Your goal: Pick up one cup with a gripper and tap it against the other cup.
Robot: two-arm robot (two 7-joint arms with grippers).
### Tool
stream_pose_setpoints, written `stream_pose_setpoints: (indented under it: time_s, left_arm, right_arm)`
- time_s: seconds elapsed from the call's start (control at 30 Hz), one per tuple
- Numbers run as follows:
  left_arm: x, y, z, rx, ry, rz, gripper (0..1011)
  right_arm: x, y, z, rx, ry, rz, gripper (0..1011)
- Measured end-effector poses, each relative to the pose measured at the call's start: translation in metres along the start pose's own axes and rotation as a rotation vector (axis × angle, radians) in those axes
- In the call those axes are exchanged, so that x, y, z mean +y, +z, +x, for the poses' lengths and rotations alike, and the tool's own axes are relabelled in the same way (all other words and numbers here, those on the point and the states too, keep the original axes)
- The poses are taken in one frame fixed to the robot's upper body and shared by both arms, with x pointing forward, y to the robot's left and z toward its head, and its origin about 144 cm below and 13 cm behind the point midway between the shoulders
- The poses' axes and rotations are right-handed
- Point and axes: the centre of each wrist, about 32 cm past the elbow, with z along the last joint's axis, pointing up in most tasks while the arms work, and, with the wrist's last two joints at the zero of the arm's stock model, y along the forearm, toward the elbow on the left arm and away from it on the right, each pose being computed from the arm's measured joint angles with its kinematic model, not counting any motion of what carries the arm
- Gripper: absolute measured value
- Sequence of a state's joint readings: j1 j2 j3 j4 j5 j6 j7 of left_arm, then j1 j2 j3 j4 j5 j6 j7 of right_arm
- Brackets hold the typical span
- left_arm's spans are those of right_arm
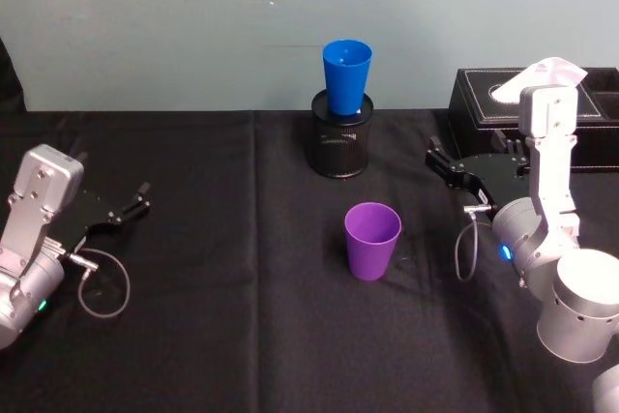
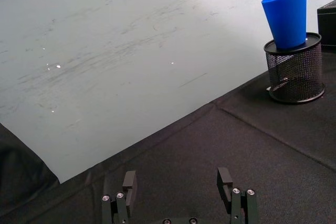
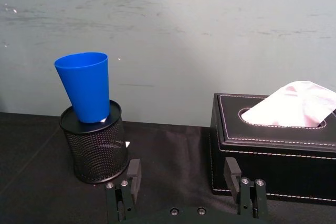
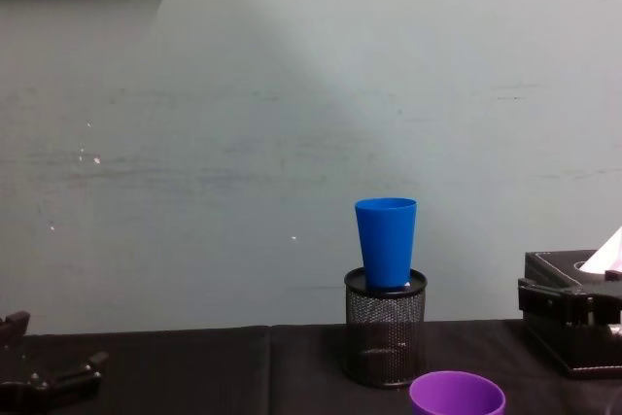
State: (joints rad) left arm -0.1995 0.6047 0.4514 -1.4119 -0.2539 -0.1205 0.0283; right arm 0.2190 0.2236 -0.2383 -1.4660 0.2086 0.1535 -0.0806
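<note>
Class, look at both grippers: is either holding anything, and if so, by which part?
Nothing is held. The left gripper and right gripper are both open and empty; the purple cup stands free on the table, untouched.

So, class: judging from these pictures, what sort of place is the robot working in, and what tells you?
Probably a lab or office test bench: a table under black cloth against a plain scuffed wall, with desk items, a mesh pen holder and a tissue box.

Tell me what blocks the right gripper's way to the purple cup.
Nothing visible. The right gripper, jaws open, sits to the right of the purple cup with only bare black tablecloth between them.
</note>
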Motion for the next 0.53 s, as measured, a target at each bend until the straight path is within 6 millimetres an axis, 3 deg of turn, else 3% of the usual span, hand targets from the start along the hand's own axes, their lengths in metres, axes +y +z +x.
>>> stream_pose_setpoints:
  time_s: [0.53]
  left_arm:
    - [0.0, 0.0, 0.0, 0.0, 0.0, 0.0, 1000]
  right_arm:
    - [0.0, 0.0, 0.0, 0.0, 0.0, 0.0, 1003]
